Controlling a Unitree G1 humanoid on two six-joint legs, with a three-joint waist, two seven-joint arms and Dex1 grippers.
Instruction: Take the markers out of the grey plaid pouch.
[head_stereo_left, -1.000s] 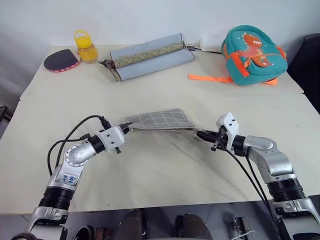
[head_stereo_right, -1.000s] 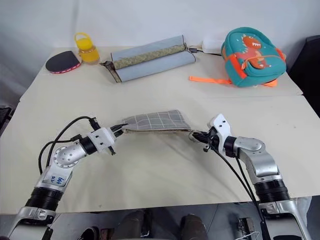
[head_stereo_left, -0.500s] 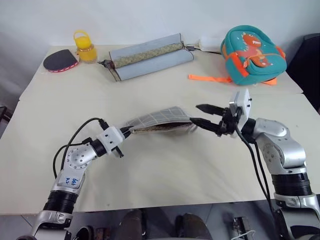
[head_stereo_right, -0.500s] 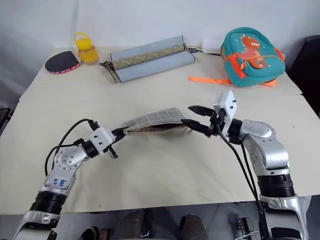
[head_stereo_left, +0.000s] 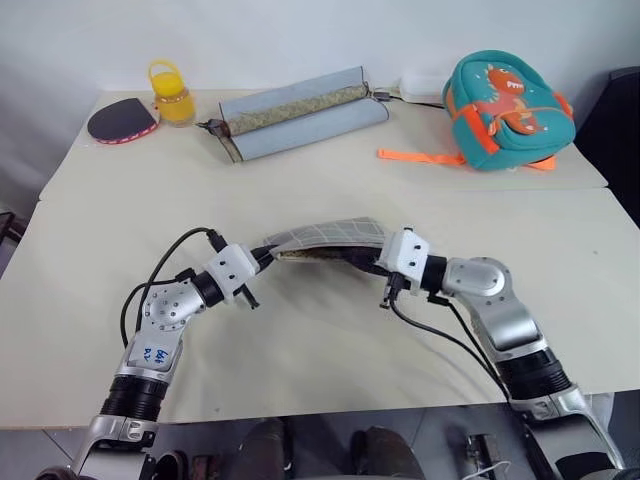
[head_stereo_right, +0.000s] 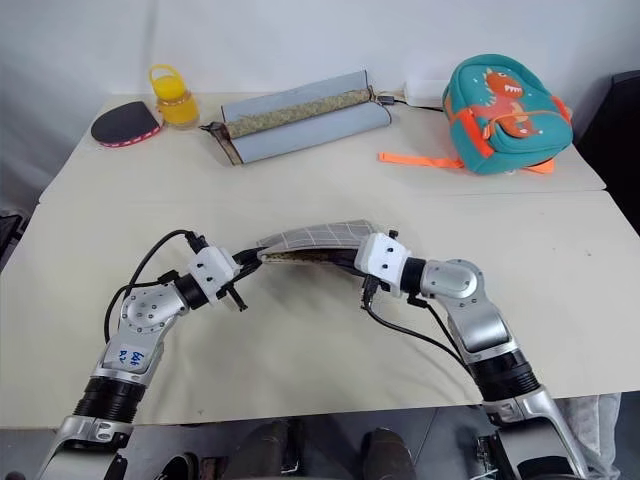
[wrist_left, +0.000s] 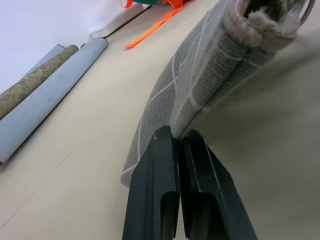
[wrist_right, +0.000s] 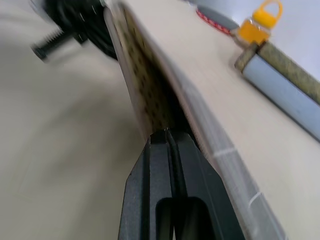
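The grey plaid pouch (head_stereo_left: 330, 235) hangs arched above the middle of the table, its open side facing me and showing beige dotted lining (wrist_right: 150, 102). My left gripper (wrist_left: 175, 136) is shut on the pouch's left end (head_stereo_left: 272, 250). My right gripper (wrist_right: 167, 132) is shut, and its black fingertips are pushed into the pouch's mouth from the right end (head_stereo_right: 345, 262). I cannot see anything between its fingers. The markers are hidden.
Along the back of the table lie a long blue-grey case with an olive strip (head_stereo_left: 300, 112), a yellow jar (head_stereo_left: 172, 95) and a black paddle (head_stereo_left: 120, 122). A teal backpack (head_stereo_left: 508, 110) with an orange strap (head_stereo_left: 420, 155) sits at the back right.
My right gripper opened wide, swung left, then shut with its tips inside the pouch's mouth. The pouch now arches higher. The left gripper kept its hold.
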